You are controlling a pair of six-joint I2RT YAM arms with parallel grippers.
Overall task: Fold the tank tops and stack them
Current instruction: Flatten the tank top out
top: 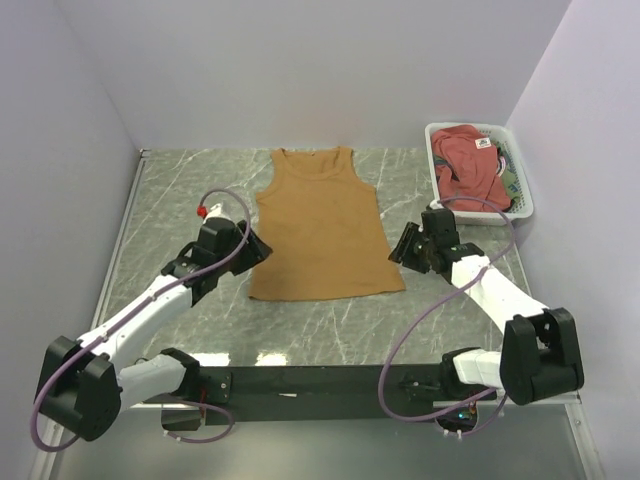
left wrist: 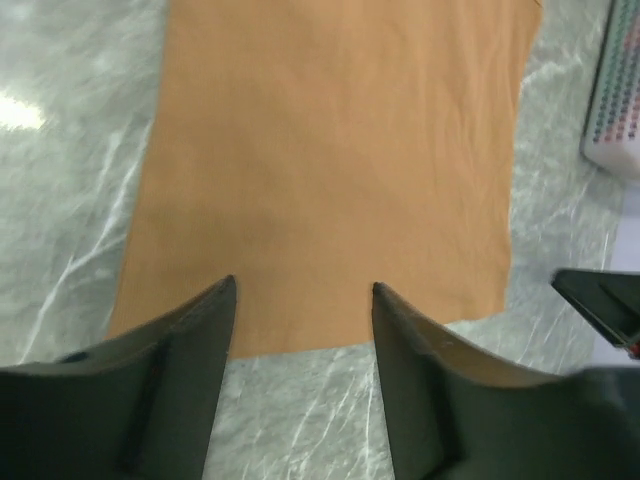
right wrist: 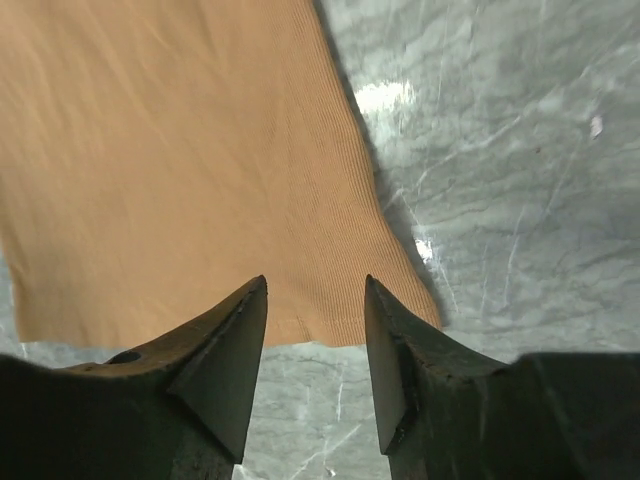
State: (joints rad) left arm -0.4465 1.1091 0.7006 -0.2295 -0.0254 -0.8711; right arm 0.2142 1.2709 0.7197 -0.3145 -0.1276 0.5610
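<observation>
Plain tan-brown cloth tank top (top: 322, 225) lies flat mid grey marble table (top: 180, 185), hem toward the arms. Left gripper (left wrist: 303, 290): jaws moderately apart over the hem's left part, gripping nothing. Right gripper (right wrist: 315, 285): same, over the hem's right part. Neither touches the cloth. Rust-red tank top (top: 468, 160) is bunched in the white plastic mesh basket (top: 433, 130), far right.

worktop (top: 180, 180): grey marbled slab | tan-brown tank top (top: 322, 225): spread flat at centre — neck toward far edge | white mesh basket (top: 524, 195): far right corner — apart from the top
</observation>
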